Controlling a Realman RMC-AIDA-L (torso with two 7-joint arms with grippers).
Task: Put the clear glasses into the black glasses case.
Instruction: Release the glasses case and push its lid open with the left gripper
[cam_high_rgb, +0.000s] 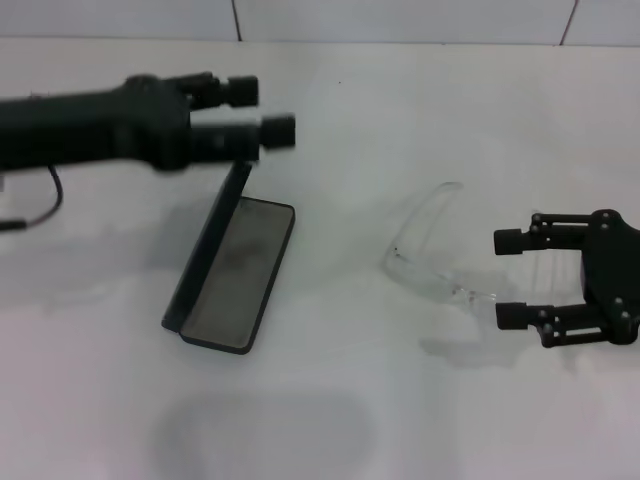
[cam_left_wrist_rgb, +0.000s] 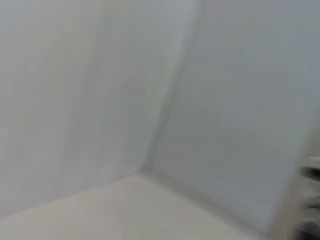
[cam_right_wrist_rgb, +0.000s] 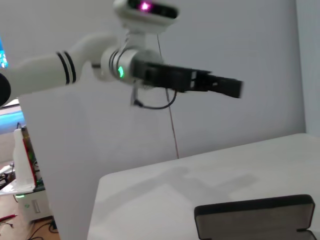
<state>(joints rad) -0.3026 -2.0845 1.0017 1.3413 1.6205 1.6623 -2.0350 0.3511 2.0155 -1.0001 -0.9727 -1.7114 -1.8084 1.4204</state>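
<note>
- Black glasses case (cam_high_rgb: 232, 275): open on the white surface (cam_high_rgb: 400, 420), left of centre in the head view; lid raised on its hinge along the left side, grey lining exposed, tray holding nothing. Seen also in the right wrist view (cam_right_wrist_rgb: 255, 217), lid edge up.
- Clear glasses (cam_high_rgb: 430, 250): lying on the surface to the right of the case, apart from it; transparent lens and arms hard to trace, one arm reaching back toward the wall, the other toward the right hand. Orientation of the frame beyond that not certain.
- Right hand (cam_high_rgb: 508, 279): raised over the surface, in the head view just beside the right end of the glasses; fingers spread wide, one at the far side and one at the near side, nothing between them. No contact with the glasses arm.
- Left hand (cam_high_rgb: 268, 110): raised above the far end of the case, near the top of the lid, pointing right; two fingertips set wide apart, holding nothing. Seen in the right wrist view (cam_right_wrist_rgb: 227, 86) well above the surface. Left wrist view showing only blank wall and surface.
- Progress: case opened and ready; glasses not yet grasped, not yet lifted, not yet in the case.
- Remaining, by judgement: closing on the glasses, carrying across to the case, lowering into the lined tray, releasing.
</note>
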